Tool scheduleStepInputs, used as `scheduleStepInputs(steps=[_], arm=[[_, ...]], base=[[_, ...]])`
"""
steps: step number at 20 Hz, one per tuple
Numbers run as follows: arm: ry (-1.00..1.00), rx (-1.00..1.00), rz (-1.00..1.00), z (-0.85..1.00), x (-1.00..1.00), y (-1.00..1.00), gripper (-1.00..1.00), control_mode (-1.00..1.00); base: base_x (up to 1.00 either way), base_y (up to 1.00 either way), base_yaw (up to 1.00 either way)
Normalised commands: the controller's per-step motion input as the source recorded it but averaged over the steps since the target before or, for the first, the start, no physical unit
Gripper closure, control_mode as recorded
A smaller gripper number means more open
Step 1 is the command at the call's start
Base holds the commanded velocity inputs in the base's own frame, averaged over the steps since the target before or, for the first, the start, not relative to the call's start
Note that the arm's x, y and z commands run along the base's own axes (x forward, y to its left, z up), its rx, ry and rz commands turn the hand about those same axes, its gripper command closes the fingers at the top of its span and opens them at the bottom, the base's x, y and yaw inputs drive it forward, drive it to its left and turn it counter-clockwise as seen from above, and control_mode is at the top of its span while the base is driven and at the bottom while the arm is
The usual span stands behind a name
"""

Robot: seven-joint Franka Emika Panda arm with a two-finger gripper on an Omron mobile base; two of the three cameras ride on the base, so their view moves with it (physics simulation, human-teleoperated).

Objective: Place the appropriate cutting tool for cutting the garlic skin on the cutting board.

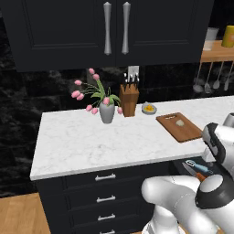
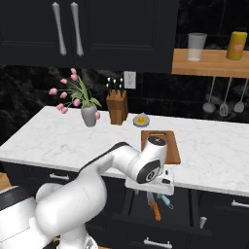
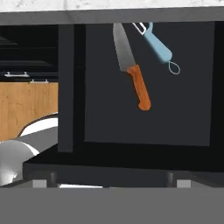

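Note:
The cutting tool, a slim knife with a silver blade and reddish-orange handle, lies in an open dark drawer below the counter. It also shows as the knife and knife. A teal-handled utensil lies just beside it. My gripper hangs above the drawer's near end, open, holding nothing and apart from the knife. The reddish-brown cutting board lies on the white counter with the pale garlic on it. In the right base view my hand covers part of the board.
A brown knife block, a grey vase of pink tulips and a small grey dish with an orange piece stand at the counter's back. Ladles hang under a wooden shelf to the right.

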Motion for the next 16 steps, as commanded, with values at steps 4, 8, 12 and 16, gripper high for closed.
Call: scheduleStepInputs(steps=[4, 8, 12, 16], arm=[[0.0, 0.0, 0.0, -0.69, 0.11, -0.13, -1.0, -1.0], [0.0, 0.0, 0.0, -0.47, 0.0, -0.13, -1.0, -1.0], [0.05, 0.0, 0.0, -0.41, 0.0, -0.02, -1.0, -1.0], [0.09, 0.0, 0.0, -0.32, 0.03, 0.0, -1.0, -1.0]], base=[[0.0, 0.0, 0.0], [0.0, 0.0, 0.0], [0.0, 0.0, 0.0], [0.0, 0.0, 0.0]])
